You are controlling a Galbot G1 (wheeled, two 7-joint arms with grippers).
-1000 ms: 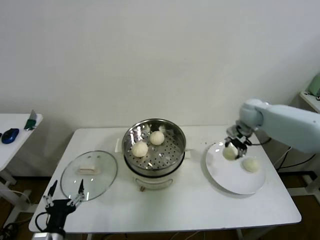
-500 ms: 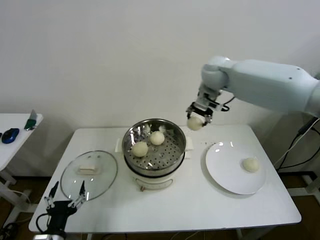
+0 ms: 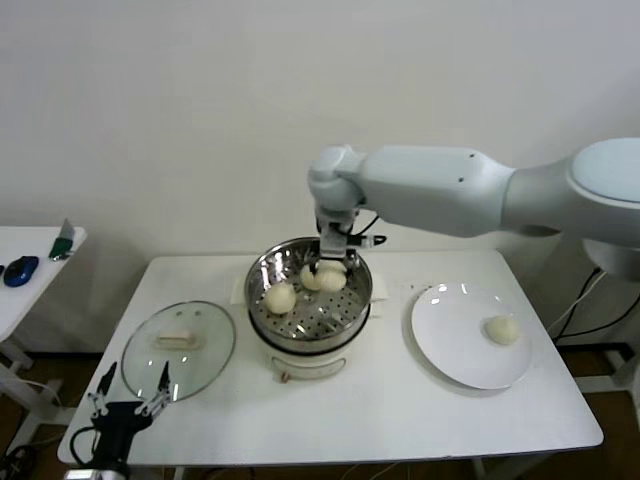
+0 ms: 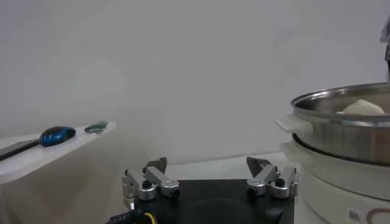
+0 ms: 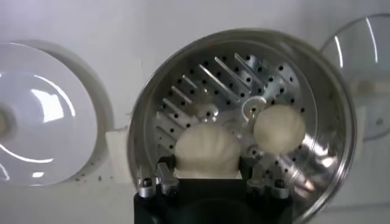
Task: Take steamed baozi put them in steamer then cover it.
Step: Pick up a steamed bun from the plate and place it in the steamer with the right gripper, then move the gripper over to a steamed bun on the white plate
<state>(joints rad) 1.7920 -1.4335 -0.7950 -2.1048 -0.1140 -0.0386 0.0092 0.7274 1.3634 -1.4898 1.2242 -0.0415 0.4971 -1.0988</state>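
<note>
The steel steamer (image 3: 352,301) stands on its cream pot base at the table's middle. Two steamed baozi lie in it, one at the left (image 3: 280,297) and one farther back (image 3: 309,278). My right gripper (image 3: 333,262) hangs over the basket's back part, shut on a third baozi (image 3: 333,273). In the right wrist view the gripper (image 5: 208,165) clamps this baozi (image 5: 207,149) above the perforated floor (image 5: 201,91), beside a lying bun (image 5: 278,128). A fourth baozi (image 3: 502,329) lies on the white plate (image 3: 455,350). The glass cover (image 3: 178,350) lies flat at the left. My left gripper (image 3: 130,392) is parked open by the front left edge.
The left wrist view shows the open left gripper (image 4: 210,175), the steamer's side (image 4: 347,131) and a bun's top (image 4: 362,107). A side table (image 3: 25,285) with a blue object (image 3: 19,270) stands at the far left. A wall is behind the table.
My right arm has carried the baozi from the plate up and leftward, then down over the steamer's back part. The left arm has not moved.
</note>
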